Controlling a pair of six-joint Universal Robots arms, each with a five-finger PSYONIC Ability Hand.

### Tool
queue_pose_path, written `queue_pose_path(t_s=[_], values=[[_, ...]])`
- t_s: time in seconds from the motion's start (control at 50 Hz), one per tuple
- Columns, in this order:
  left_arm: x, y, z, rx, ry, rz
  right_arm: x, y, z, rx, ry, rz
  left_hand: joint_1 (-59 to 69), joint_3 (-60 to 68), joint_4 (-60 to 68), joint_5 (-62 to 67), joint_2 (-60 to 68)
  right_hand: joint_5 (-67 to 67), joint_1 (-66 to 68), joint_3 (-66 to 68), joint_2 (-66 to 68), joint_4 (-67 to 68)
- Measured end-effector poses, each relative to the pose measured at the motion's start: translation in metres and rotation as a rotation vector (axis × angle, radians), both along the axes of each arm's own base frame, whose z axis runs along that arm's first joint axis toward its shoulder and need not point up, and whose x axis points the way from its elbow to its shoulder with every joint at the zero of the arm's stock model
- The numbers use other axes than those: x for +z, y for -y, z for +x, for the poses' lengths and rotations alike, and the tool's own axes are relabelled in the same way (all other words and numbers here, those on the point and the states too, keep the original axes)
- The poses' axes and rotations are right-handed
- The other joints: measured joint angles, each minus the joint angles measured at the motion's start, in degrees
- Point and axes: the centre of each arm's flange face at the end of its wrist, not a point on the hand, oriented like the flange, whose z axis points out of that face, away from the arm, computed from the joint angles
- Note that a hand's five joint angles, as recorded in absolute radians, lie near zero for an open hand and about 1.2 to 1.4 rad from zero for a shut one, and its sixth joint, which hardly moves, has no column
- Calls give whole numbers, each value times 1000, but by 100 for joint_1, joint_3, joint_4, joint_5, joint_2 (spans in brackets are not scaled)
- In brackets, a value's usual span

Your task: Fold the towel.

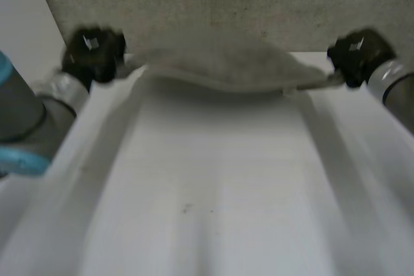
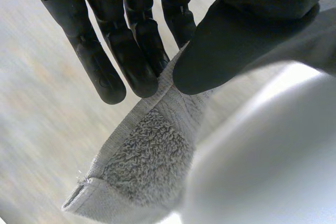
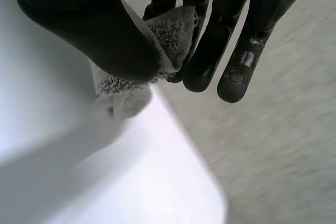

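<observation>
towel [image 1: 220, 69] aside, the nearest thing is the white bench [image 1: 213, 185], smooth and matt, with a small dark speck or two on its bare top. over its left side reaches the left arm [image 1: 19, 114], a thick grey joint with a light-blue cap; the right arm [image 1: 398, 88] comes in low on the other side.

farther out, the left hand [image 1: 94, 53] and right hand [image 1: 359, 55], both black, are held level and well apart, each gripping one end of the towel. the cloth is strung between them as a broad grey sheet that billows up in the middle, just above the far part of the bench.

in the left wrist view straight fingers [image 2: 134, 61] and the thumb [image 2: 226, 40] are clamped on a hemmed corner, and the loose looped terry pile shows below them. in the right wrist view the thumb [image 3: 89, 19] presses a bunched corner against the fingers [image 3: 210, 61], the same nubbly weave crumpled between them.

beyond the hands spreads a broad grey speckled stretch of concrete, flat and coarse.
</observation>
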Motion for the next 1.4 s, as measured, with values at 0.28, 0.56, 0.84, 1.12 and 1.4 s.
queue_pose_path(t_s=[0.28, 0.56, 0.84, 1.12, 1.4], values=[[-117, -48, 20, -54, 326, 276, -84, -27, -6, 11, -95, 259, 0, 2, 1, 0, 0, 0, 0, 0, 0, 0], [-51, -118, 47, -42, 443, 281, -5, -90, -49, -36, -232, 206, 0, 2, 2, 24, 0, -3, 0, 0, 0, 0], [21, -163, 54, -38, 408, 159, 58, -128, -57, -26, -211, 51, 0, 1, 3, 26, 0, -3, 0, 0, -1, 0], [-34, -94, 39, -87, 428, 303, -23, -75, -63, -14, -183, 279, 0, 1, 6, 26, 0, -3, 0, 0, 0, 0], [-80, 2, 3, -111, 424, 262, -78, -6, -50, -69, -92, 194, 0, 2, 8, 27, 0, -3, -1, 0, 0, 0]])
